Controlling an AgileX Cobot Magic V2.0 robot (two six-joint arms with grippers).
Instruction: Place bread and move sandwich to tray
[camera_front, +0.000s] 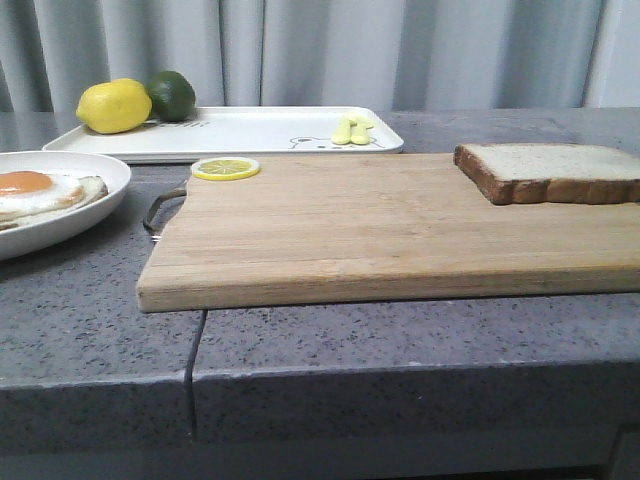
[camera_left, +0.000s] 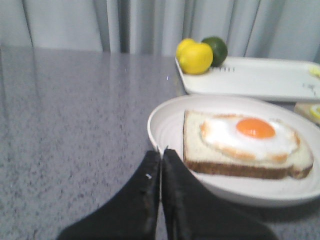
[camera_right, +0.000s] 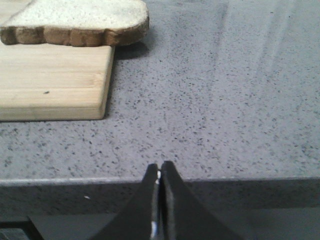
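Loose bread: thick square slice of pale white bread with dark brown crust (camera_front: 548, 172), flat on the far right corner of the long pale wooden cutting board (camera_front: 380, 225); one crust corner overhanging the board's end in the right wrist view; judged staged there within reach of the right arm.
Open sandwich base: pale brown-crusted slice topped with white fried egg and orange yolk (camera_left: 245, 142), lying in the round white plate (camera_left: 165, 112) at the left; no top slice yet, so judged the target for the loose bread.
Destination: large flat rectangular white tray with low rim and small drawing (camera_front: 250, 130), behind board and plate; yellow lemon (camera_front: 113, 105) and dark green lime (camera_front: 171, 94) occupying its far left corner, small yellow piece (camera_front: 352, 129) near its right end; middle bare, judged the likely landing spot.
Other item: thin lemon slice (camera_front: 225, 168) on the board's far left corner beside the metal handle (camera_front: 160, 208).
Left gripper (camera_left: 161, 152): black fingers pressed together, nothing held, just short of the plate rim.
Right gripper (camera_right: 159, 170): fingers closed tight, nothing held, at the grey speckled counter (camera_right: 215, 110) edge, well apart from the bread.
Stage: nothing begun; bread not yet picked up.
Caution: soft crumb, judged easily crushed; egg liable to slide.
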